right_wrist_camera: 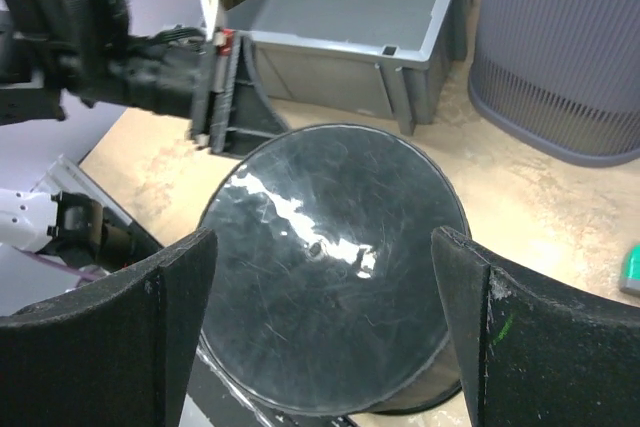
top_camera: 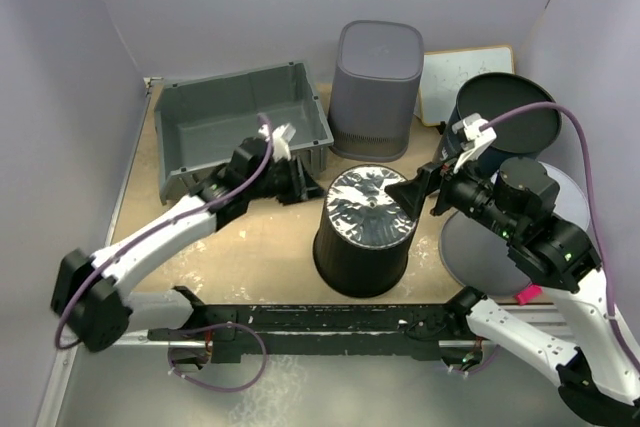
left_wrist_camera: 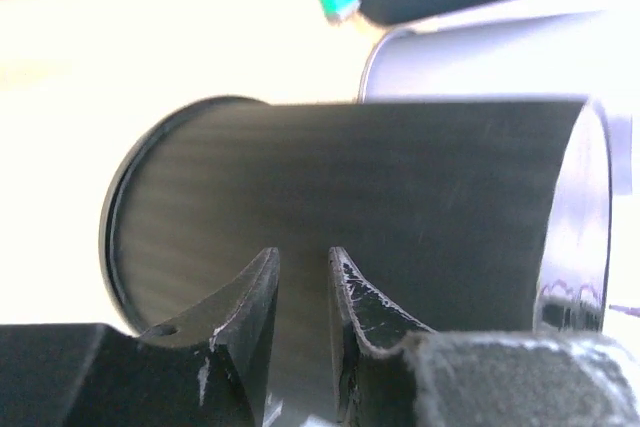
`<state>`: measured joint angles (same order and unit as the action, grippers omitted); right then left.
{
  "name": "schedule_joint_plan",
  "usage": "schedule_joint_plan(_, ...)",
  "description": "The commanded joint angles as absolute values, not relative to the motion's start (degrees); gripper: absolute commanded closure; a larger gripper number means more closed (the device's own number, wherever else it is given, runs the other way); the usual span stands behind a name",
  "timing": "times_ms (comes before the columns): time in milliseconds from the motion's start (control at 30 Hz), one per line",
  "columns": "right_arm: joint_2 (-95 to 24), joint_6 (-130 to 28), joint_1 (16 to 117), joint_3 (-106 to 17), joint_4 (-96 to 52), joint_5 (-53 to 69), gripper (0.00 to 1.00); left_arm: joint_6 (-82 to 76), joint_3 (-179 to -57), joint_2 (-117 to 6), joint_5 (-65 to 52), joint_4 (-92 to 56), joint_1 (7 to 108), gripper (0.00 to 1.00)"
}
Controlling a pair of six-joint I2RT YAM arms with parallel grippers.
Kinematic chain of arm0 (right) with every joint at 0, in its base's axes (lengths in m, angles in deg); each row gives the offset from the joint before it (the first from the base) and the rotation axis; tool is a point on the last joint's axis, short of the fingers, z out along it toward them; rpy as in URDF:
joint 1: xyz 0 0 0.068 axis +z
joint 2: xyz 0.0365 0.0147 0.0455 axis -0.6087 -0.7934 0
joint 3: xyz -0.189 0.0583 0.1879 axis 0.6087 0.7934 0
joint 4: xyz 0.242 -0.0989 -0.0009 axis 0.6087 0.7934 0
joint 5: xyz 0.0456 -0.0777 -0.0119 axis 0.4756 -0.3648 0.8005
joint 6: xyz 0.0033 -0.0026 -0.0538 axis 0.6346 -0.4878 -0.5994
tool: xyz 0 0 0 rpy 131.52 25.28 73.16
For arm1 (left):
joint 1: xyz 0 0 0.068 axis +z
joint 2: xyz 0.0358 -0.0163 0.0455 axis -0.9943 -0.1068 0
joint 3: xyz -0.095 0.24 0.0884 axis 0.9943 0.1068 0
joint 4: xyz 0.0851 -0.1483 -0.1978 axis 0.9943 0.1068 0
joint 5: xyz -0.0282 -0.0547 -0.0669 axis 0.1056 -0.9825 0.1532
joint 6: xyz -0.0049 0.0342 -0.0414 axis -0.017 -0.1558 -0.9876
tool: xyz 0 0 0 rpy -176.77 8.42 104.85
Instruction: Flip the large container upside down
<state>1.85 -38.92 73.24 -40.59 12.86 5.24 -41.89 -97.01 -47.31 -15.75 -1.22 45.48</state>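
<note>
The large black container (top_camera: 365, 227) stands mouth down in the middle of the table, its glossy round base facing up. It fills the left wrist view (left_wrist_camera: 380, 207) and sits under the right wrist camera (right_wrist_camera: 335, 267). My left gripper (top_camera: 300, 185) is just left of the container's wall, apart from it, its fingers only a narrow gap apart with nothing between them (left_wrist_camera: 302, 257). My right gripper (top_camera: 418, 192) hovers at the container's upper right edge, wide open and empty, its fingers on either side of the base in the wrist view (right_wrist_camera: 322, 237).
A grey open bin (top_camera: 240, 112) stands at the back left, a grey-purple ribbed basket (top_camera: 375, 77) behind the container, a whiteboard (top_camera: 465, 77) and a dark round tub (top_camera: 505, 117) at the back right. A pale round disc (top_camera: 480, 247) lies to the right.
</note>
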Motion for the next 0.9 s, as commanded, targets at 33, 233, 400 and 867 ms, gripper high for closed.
schedule_joint_plan(33, 1.7, -39.0, 73.6, -44.0, 11.5, 1.4, 0.1, -34.5, -112.6, -59.0, -16.9, -5.9, 45.3, 0.73)
schedule_joint_plan(233, 3.9, -38.9, 73.6, -43.3, 11.2, -1.4, 0.09, -19.3, -130.9, -58.5, -0.1, 19.1, 49.6, 0.53)
schedule_joint_plan(400, 3.5, -38.8, 73.6, -42.9, 9.9, 2.5, 0.09, -14.0, -140.3, -62.2, 5.4, 31.0, 55.8, 0.49)
schedule_joint_plan(867, -1.8, -39.4, 73.6, -42.0, 6.5, 4.3, 0.08, -26.8, -102.4, -43.8, -26.5, 4.3, 48.9, 0.54)
